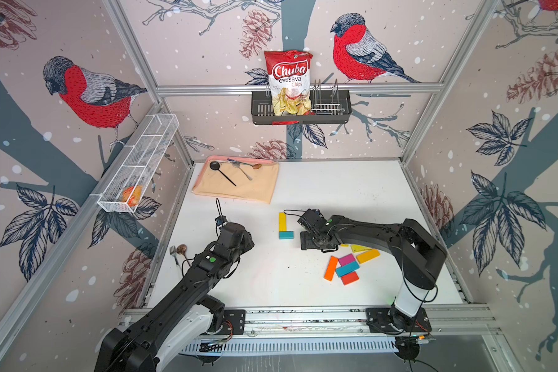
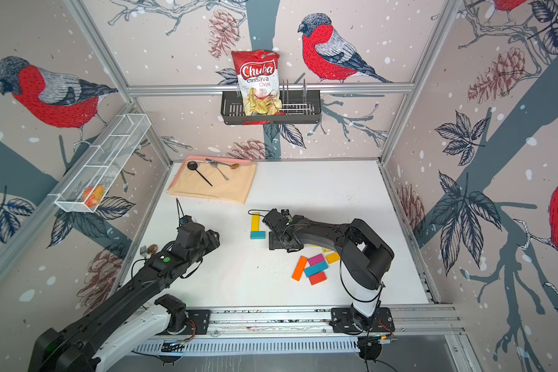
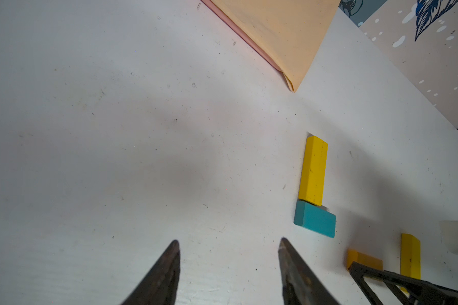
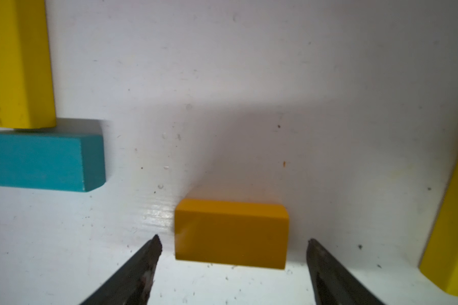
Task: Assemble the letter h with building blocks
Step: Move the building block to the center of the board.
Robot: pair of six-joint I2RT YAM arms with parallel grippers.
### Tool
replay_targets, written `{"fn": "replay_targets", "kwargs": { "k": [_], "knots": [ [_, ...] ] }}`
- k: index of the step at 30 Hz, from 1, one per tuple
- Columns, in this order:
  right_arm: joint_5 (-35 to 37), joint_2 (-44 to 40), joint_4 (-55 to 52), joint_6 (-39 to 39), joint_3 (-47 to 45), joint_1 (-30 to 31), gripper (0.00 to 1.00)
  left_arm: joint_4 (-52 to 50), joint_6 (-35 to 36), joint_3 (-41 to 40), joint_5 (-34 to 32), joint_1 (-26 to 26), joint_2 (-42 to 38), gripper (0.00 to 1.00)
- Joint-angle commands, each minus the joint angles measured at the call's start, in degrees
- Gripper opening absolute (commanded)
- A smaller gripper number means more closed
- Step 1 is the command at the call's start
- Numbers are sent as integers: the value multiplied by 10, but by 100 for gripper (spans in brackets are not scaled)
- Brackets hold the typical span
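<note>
Near the middle of the table [image 1: 335,193] a yellow block [image 1: 282,221] lies end-on against a teal block [image 1: 286,235], touching, making an L. Just beside them the right arm [image 1: 368,230] stretches low from its base, wrist bent down; both top views hide what sits under it. The right wrist view shows an amber block [image 4: 230,235] lying between the right gripper's [image 4: 233,239] spread fingers, clear of both. Loose blocks [image 1: 347,269] lie heaped near that arm's elbow. The left arm [image 1: 207,267] reaches forward, left gripper [image 3: 229,240] spread above the table, pinching nothing
</note>
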Motion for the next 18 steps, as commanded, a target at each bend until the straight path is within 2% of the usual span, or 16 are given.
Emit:
{"fn": "replay_targets", "kwargs": {
  "k": [1, 3, 8, 11, 18],
  "knots": [
    [10, 11, -8, 14, 9, 0, 82, -4, 8, 1, -9, 0, -2, 59],
    [16, 18, -14, 19, 12, -3, 77, -4, 8, 0, -10, 0, -2, 59],
    [15, 22, -10, 17, 20, -13, 55, 0, 7, -4, -9, 0, -1, 59],
    [13, 31, -12, 7, 45, -19, 50, 2, 7, -7, -9, 0, -1, 59],
    [5, 71, -19, -6, 104, -17, 47, 0, 8, -8, -12, 0, -4, 59]
  ]
}}
